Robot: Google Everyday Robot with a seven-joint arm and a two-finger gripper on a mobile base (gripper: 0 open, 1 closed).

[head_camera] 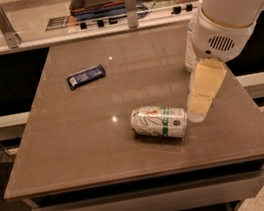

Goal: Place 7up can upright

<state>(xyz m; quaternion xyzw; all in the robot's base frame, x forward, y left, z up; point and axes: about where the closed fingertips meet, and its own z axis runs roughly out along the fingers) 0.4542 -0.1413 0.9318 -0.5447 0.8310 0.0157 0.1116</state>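
Note:
The 7up can lies on its side near the middle front of the brown table. It is silvery white with green swirls and a green band, its top end pointing right. My gripper hangs from the white arm at the right. Its cream tip is just to the right of the can's top end, well above the table. It holds nothing that I can see.
A clear plastic water bottle stands at the back right, mostly hidden behind the arm. A dark blue snack bar lies at the back left. A counter with rails and boxes runs behind the table.

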